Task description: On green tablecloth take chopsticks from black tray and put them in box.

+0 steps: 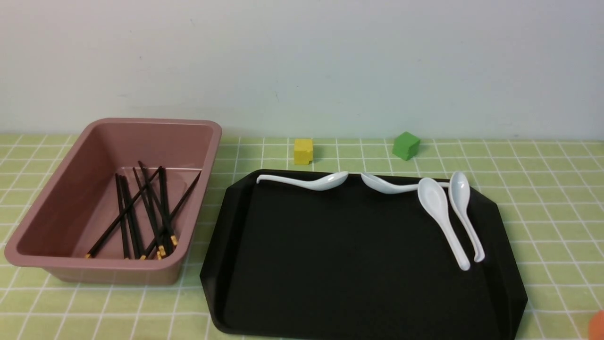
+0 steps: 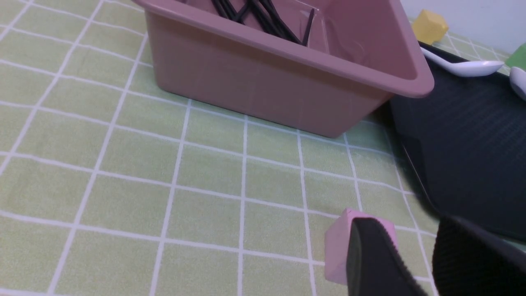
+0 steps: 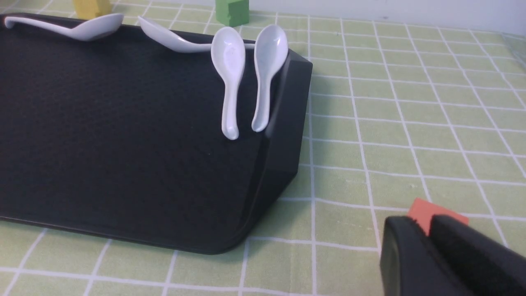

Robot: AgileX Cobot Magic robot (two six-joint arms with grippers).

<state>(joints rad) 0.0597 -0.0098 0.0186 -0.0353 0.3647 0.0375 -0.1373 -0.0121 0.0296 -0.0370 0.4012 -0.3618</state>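
Your green tablecloth carries everything. On it, the black tray holds only four white ceramic spoons along its far and right edges; you can see no chopsticks on it. Just beside it to the left stands the pink box, and the chopsticks lie crossed on its floor, gold-banded ends toward you. Judging from that, the transfer looks finished, so your next move is probably only to confirm that nothing black hides against the tray, then hold both arms clear.

Behind the tray sit a yellow cube and a green cube. A pink cube lies near the left gripper, whose fingers stand slightly apart, holding nothing. The right gripper is nearly closed and empty, with an orange block just behind it.

No brand, label or writing is readable anywhere.
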